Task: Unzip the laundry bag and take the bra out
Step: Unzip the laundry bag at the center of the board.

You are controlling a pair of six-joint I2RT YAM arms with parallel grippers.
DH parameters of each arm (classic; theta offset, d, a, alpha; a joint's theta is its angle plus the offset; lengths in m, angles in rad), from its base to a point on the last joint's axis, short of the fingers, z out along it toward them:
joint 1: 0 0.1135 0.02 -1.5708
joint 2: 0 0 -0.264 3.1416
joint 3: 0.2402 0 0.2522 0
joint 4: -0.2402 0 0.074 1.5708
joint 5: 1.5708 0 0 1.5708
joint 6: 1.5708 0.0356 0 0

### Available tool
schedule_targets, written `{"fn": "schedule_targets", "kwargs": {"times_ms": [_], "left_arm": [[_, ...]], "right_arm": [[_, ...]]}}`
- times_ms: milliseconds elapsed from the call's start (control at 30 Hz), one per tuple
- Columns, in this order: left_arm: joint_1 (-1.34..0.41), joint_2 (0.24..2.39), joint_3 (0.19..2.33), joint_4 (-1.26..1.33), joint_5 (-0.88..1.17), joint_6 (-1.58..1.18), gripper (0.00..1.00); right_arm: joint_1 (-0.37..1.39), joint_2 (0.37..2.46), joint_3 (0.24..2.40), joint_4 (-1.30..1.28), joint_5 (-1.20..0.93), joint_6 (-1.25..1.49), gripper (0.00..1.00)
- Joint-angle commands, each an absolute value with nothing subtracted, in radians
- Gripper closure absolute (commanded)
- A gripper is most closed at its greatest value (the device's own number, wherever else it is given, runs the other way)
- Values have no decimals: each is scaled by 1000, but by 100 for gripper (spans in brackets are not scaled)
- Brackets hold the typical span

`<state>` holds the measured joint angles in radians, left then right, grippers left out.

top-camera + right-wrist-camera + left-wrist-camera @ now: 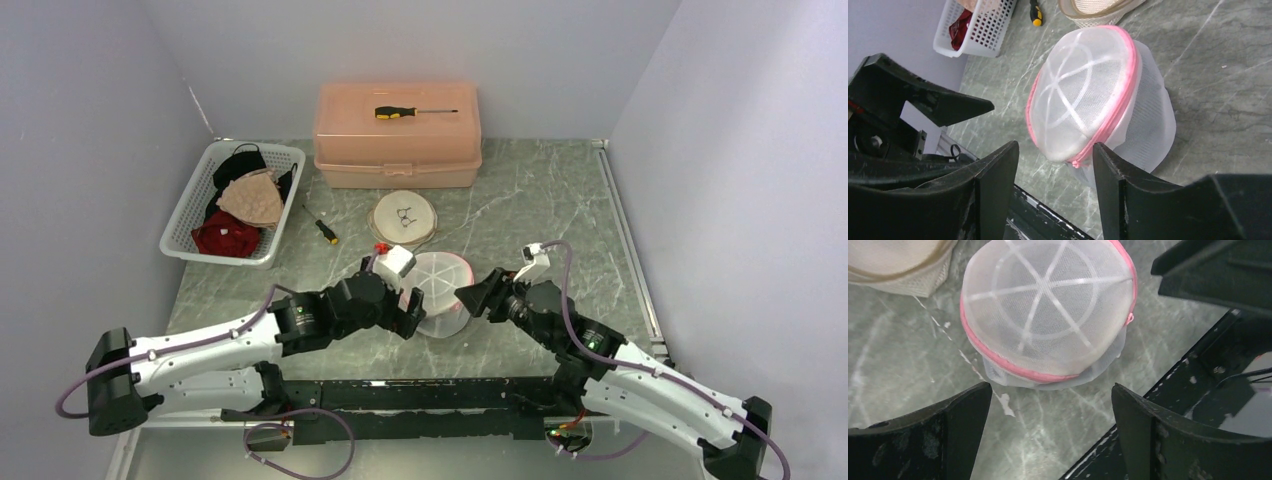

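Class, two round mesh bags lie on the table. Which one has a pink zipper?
The white bag between the left gripper and right gripper; its rim carries the pink zipper. The beige bag behind it shows none.

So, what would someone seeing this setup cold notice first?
The round white mesh laundry bag with its pink zipper, mid-table at the front, flanked by the open left gripper and right gripper. Behind it, a peach toolbox carrying a screwdriver, and a white basket of garments at left.
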<state>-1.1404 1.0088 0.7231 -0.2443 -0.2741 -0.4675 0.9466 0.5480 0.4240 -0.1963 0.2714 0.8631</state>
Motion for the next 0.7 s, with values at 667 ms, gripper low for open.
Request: {"fn": "schedule_targets", "kwargs": {"times_ms": [667], "left_arm": [[-1430,1420,767,59,-773,295,17]], "right_arm": [[910,458,471,-252,201,861,44]]}}
